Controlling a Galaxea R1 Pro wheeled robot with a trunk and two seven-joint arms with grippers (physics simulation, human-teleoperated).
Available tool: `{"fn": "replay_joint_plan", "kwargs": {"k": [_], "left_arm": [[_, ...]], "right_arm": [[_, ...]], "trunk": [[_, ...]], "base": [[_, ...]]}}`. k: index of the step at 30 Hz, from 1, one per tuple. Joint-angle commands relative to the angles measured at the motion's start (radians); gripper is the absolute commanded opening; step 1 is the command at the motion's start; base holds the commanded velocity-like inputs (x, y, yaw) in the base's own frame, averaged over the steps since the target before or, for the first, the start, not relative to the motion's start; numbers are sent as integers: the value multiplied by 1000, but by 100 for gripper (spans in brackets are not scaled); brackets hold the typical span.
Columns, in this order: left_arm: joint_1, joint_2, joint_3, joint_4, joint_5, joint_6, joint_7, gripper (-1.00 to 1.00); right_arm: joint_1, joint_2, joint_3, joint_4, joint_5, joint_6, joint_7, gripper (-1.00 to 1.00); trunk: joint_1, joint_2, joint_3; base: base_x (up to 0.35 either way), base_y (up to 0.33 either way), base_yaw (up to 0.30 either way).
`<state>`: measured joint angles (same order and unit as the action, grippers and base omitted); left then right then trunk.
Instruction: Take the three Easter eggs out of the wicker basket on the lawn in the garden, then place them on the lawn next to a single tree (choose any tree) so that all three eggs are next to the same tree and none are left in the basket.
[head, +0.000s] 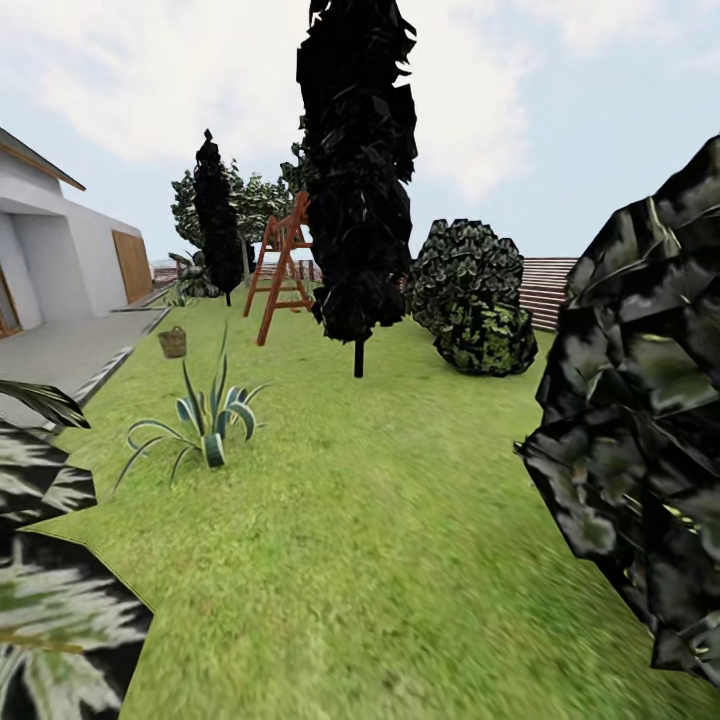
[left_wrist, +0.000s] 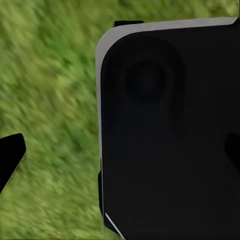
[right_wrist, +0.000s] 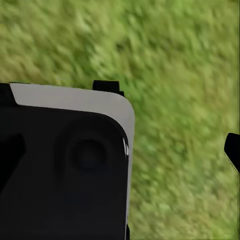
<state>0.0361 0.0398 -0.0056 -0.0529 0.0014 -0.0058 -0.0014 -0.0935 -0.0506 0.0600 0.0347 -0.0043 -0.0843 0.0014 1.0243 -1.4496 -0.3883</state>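
Observation:
The wicker basket (head: 172, 341) stands far off on the lawn (head: 380, 520), at the left near the paved edge by the house. The Easter eggs are hidden at this distance. A tree (head: 256, 205) with a rounded green crown rises at the back of the garden, behind the stepladder. My left gripper (left_wrist: 120, 155) hangs over grass and the robot's black base, its fingers (left_wrist: 11, 161) wide apart and empty. My right gripper (right_wrist: 120, 152) is open too, one of its fingers (right_wrist: 233, 150) showing at the frame's edge.
A tall black conifer (head: 358, 170) stands mid-lawn, and a smaller one (head: 217, 215) farther back. A wooden stepladder (head: 283, 265), a spiky agave (head: 208, 420), dark bushes (head: 470, 300), a large near bush (head: 640, 420), the white house (head: 60, 250) and a slatted fence (head: 546, 290) surround the grass.

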Motion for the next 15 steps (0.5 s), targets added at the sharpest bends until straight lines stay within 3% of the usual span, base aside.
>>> {"fn": "replay_joint_plan", "kwargs": {"k": [1, 15], "left_arm": [[1, 0, -1, -2, 0, -1, 0, 100], [1, 0, -1, -2, 0, -1, 0, 100]], "right_arm": [[-2, 0, 6, 4, 0, -6, 0, 100], [-2, 0, 4, 4, -6, -6, 0, 100]], "trunk": [[1, 0, -1], [1, 0, -1]], "base": [[343, 0, 3], [342, 0, 10]]}}
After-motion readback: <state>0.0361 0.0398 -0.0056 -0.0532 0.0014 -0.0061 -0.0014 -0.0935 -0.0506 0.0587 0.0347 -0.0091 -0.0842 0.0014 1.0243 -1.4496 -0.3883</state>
